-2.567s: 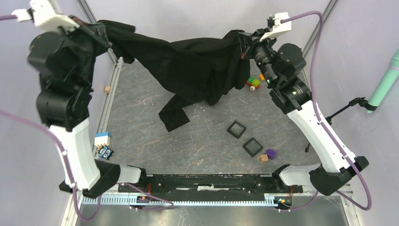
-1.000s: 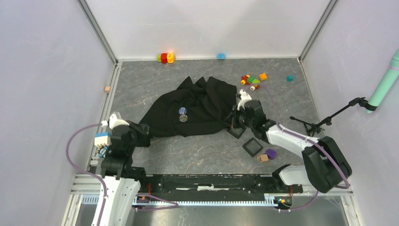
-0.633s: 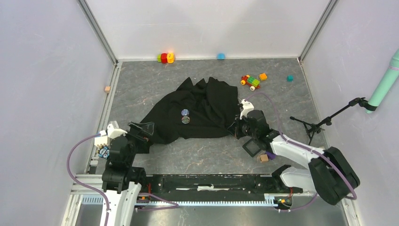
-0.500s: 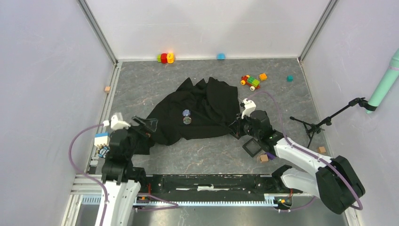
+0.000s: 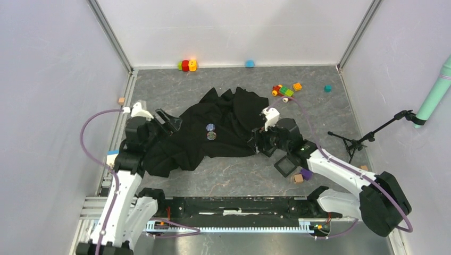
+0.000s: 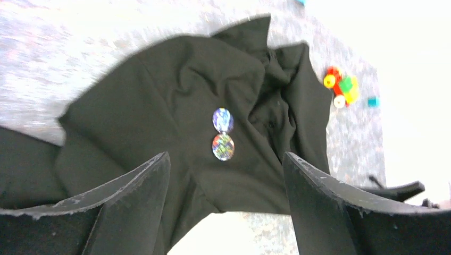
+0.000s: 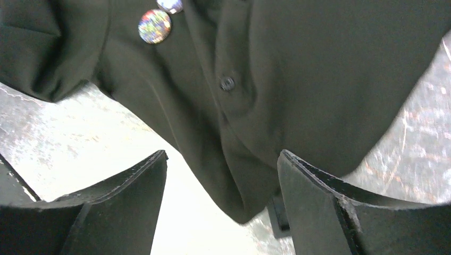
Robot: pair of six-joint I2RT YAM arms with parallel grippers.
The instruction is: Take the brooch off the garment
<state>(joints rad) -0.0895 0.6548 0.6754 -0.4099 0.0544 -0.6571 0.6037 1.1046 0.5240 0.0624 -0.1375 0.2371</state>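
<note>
The black garment (image 5: 223,125) lies crumpled in the middle of the table. Two small round pieces sit on it, one just above the other. The pale bluish one is the brooch (image 5: 210,127) (image 6: 222,119) (image 7: 170,5), and a multicoloured disc (image 6: 223,147) lies just below it. My left gripper (image 5: 169,121) (image 6: 226,159) hovers open over the garment's left part, empty, pointing at the brooch. At the cloth's right edge my right gripper (image 5: 257,141) (image 7: 222,155) is open too, with a fold of the hem below its fingers but untouched.
A black square frame (image 5: 285,167) lies near the right arm, with a purple block (image 5: 306,173) and a wooden cube (image 5: 298,178) beside it. Coloured toy bricks (image 5: 283,91) sit behind the garment. A small black tripod (image 5: 361,139) stands at the right. A blue-white block (image 5: 111,158) lies at the left.
Both grippers have opened and let go of the garment, which now lies loose on the table. The left gripper has come down over the cloth.
</note>
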